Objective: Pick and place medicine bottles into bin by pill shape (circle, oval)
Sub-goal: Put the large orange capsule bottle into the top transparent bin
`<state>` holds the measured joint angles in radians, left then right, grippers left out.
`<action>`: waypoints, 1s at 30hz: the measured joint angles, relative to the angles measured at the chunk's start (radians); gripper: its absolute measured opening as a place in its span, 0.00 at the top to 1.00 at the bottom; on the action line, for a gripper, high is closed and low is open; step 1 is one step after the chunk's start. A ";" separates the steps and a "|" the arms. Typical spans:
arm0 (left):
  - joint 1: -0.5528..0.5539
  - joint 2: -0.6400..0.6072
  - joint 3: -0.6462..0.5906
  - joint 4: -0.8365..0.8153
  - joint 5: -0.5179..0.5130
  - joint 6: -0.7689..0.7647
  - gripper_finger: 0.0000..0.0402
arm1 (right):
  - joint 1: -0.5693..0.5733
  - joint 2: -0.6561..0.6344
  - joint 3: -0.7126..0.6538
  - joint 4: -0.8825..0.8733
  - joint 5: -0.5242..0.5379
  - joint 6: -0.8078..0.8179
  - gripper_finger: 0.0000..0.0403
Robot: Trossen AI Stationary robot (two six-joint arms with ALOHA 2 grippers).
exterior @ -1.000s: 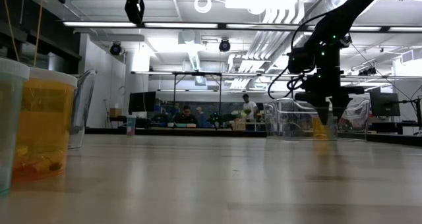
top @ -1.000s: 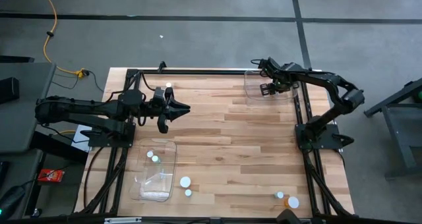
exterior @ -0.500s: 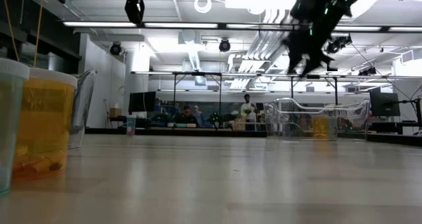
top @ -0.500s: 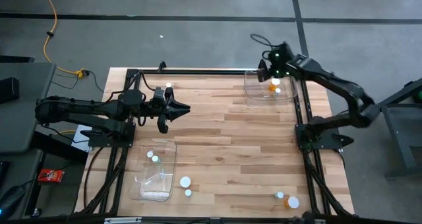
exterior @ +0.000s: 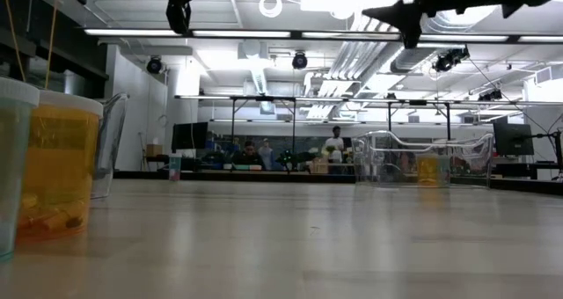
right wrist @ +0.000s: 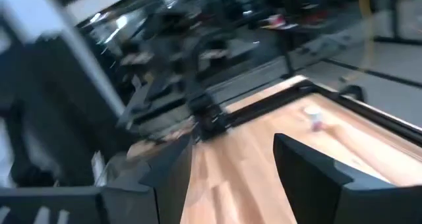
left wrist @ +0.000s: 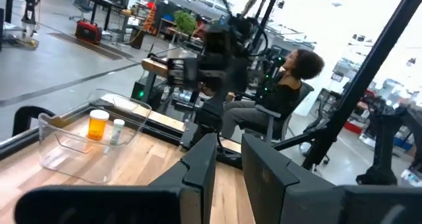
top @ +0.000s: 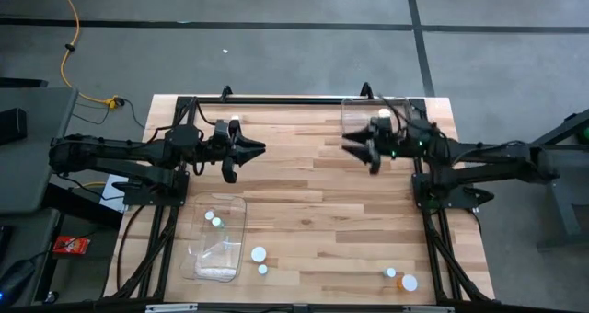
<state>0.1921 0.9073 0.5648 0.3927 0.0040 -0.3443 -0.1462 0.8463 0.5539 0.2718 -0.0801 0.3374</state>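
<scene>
Over the wooden tabletop (top: 304, 202), toward two o'clock in the high view, the right gripper (top: 359, 152) hangs with its fingers apart and nothing between them, just beside the clear plastic bin at the far right corner (top: 354, 120). That bin holds an orange-amber bottle with a white cap (left wrist: 98, 124) and a small pale bottle (left wrist: 117, 130). The left gripper (top: 241, 158) waits near ten o'clock, fingers drawn close with a narrow gap and holding nothing. A second clear bin at seven o'clock (top: 237, 216) has two tiny white-capped bottles (top: 213, 218) inside. Two more white-capped bottles (top: 259, 259) stand just outside it, and an orange one with a white-capped neighbour (top: 399, 278) sits at five o'clock. These bottles look light, rigid and smooth, so likely to tip or skid; taking one across the body just below the cap seems safest.
</scene>
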 joint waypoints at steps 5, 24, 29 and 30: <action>0.000 0.000 0.000 0.000 0.011 0.086 0.84 | 0.079 0.011 -0.007 0.000 0.019 -0.096 0.49; 0.000 0.000 0.000 0.000 0.011 0.094 0.84 | 0.091 0.010 -0.007 0.002 0.019 -0.084 0.49; 0.000 0.000 0.000 0.001 0.011 0.094 0.84 | 0.091 0.010 -0.007 0.002 0.019 -0.084 0.49; 0.000 0.000 0.000 0.000 0.011 0.094 0.84 | 0.091 0.010 -0.007 0.002 0.019 -0.084 0.49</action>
<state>0.1921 0.9073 0.5648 0.3931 0.0147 -0.2504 -0.0551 0.8558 0.5465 0.2733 -0.0609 0.2535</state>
